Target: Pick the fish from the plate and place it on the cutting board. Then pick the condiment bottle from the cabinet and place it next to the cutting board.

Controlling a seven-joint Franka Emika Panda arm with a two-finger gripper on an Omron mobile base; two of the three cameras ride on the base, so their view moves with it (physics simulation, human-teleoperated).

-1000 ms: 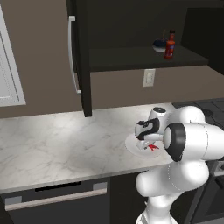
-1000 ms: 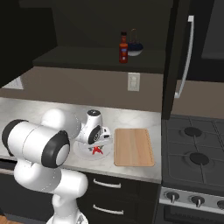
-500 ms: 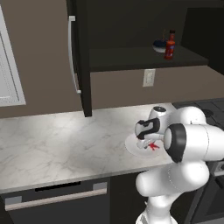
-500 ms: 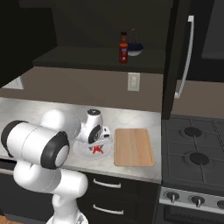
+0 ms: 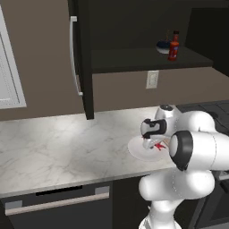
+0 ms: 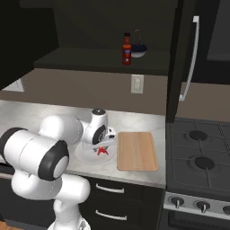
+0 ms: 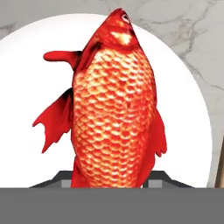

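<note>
The red-orange fish [image 7: 116, 109] is held just above the round white plate [image 7: 26, 78] on the marble counter. My gripper [image 7: 111, 181] is down over the fish's tail end, with a dark tip pressed against each side of its body, shut on it. From the base views the hand [image 5: 150, 144] hides much of the fish [image 5: 157, 146]. Right of the plate [image 6: 85, 157] and fish [image 6: 102, 151] lies the tan cutting board [image 6: 137, 150]. The red condiment bottle [image 6: 127, 49] stands on the shelf of the open dark cabinet [image 6: 177, 58].
A dark blue bowl [image 6: 138, 51] sits on the shelf just behind the bottle [image 5: 173, 46]. The cabinet door [image 5: 82, 58] hangs open over the counter. A stove [image 6: 197, 152] adjoins the board's right side. A wall outlet [image 6: 136, 83] is behind the plate.
The hand has risen slightly with the fish and the jaws have drawn in a little. Plate, board and bottle have not moved.
</note>
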